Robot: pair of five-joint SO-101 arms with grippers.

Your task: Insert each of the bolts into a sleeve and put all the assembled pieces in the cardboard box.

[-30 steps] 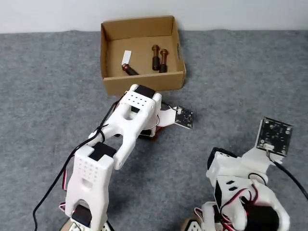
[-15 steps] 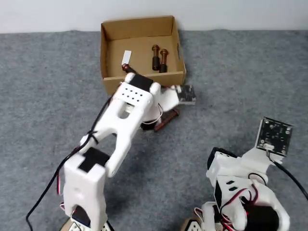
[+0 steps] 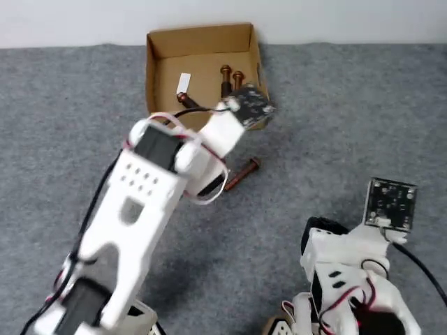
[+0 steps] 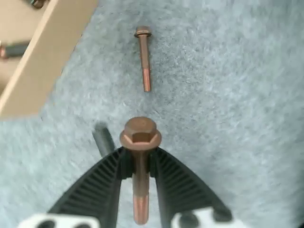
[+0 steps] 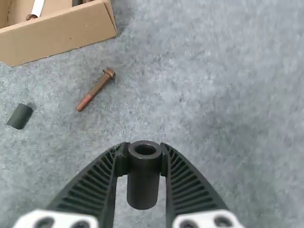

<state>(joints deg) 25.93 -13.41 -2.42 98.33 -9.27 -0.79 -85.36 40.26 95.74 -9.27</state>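
Bolt (image 4: 140,137) is clamped between the left jaws, hex head out past the tips and shank running back toward the wrist, above the grey counter (image 4: 237,95). Sleeve (image 5: 143,175) is clamped between the right jaws, its open bore facing outward; the right arm (image 3: 349,279) is stationed at the counter's near right corner.

Cardboard box (image 3: 199,42) is set at the middle of the counter's far edge. A pair of assembled pieces (image 3: 225,75) is seen inside by the right wall. A third piece (image 3: 187,102) lies toward the left front corner, beside a white tag (image 3: 183,83).

Loose bolt (image 3: 242,173) lies on the counter just in front of the box's right front corner, apart from it, head to the right. Loose sleeve (image 5: 20,116) lies on its side left of that bolt, touching neither bolt nor box; in the left wrist view it is partly covered by one jaw.

In the high view the left arm (image 3: 140,202) crosses the box's front wall and hides the loose sleeve.
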